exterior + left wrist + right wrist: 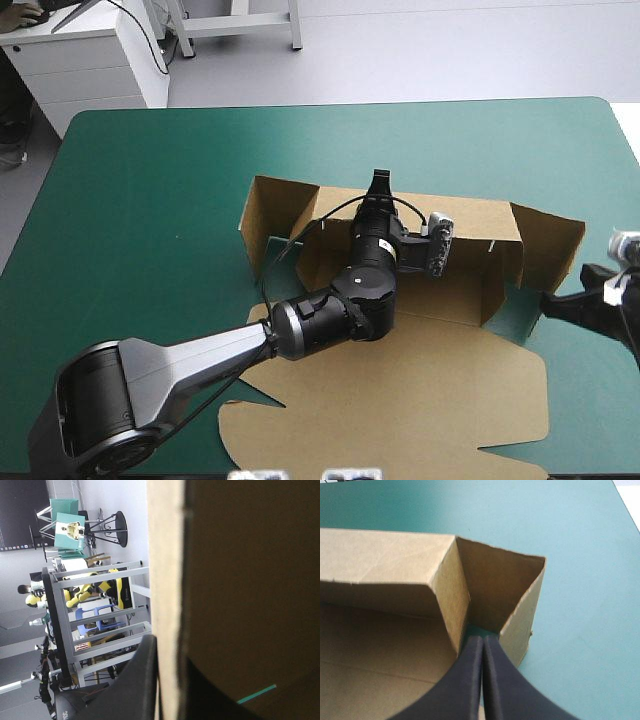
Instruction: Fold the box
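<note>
The brown box (400,400) lies mid-counter (150,200) on the teal-green cover. Its long axis runs left to right across the high view, with the lid flat toward the lower edge of the frame and the far wall (470,215) raised. My left claw (379,185), reaching over the tray from the lower left, is pinched all but closed on that wall's top edge, the board between its black fingers. My right claw (483,642), at the right of the frame, is closed to a point and holds nothing. Its tip sits at the corner where the right end flap (560,245) angles outward. That flap lies just ahead of the right claw, the nearer of the two, so tucking it in looks like its job.
</note>
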`<state>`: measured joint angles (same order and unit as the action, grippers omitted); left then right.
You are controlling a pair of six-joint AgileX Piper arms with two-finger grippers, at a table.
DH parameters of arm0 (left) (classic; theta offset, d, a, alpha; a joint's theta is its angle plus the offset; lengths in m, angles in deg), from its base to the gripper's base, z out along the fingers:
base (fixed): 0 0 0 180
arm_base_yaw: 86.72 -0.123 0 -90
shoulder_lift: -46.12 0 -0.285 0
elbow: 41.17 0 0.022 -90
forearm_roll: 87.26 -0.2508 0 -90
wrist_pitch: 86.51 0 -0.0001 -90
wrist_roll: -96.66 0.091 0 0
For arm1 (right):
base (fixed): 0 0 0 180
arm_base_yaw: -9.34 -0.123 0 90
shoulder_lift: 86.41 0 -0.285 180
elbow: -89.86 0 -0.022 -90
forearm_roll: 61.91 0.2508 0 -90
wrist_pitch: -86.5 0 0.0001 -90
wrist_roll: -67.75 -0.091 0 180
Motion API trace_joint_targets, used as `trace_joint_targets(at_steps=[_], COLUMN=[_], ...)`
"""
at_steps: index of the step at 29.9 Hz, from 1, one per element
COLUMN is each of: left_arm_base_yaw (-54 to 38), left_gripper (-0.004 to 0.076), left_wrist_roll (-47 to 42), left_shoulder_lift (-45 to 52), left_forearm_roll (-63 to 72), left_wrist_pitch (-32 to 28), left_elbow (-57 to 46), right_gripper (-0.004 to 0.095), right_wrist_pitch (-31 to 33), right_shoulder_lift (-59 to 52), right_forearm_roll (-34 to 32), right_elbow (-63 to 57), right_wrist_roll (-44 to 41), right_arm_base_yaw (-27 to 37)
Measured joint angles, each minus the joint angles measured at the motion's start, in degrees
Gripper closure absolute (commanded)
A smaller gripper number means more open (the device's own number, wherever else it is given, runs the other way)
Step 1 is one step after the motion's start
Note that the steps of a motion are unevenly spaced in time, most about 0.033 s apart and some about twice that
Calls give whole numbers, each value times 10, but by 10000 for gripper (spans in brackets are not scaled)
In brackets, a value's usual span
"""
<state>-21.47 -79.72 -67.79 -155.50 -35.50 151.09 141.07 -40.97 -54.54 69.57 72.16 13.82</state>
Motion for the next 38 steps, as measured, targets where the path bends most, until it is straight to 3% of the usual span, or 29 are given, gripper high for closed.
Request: trace_joint_targets(at_steps=[22, 38], left_arm_base_yaw=[0, 1], left_gripper=[731, 731], left_wrist_roll=[0, 0], left_shoulder_lift=[2, 2], left_forearm_roll=[2, 2], left_wrist_pitch=[0, 2], left_elbow=[-1, -1], right_gripper=[922, 922], right_wrist_pitch=[-44, -12], right_shoulder_lift=[397, 445], right_forearm_roll=[3, 4], right_elbow=[213, 213], right_wrist_roll=[51, 100], right_arm_base_yaw=[0, 7])
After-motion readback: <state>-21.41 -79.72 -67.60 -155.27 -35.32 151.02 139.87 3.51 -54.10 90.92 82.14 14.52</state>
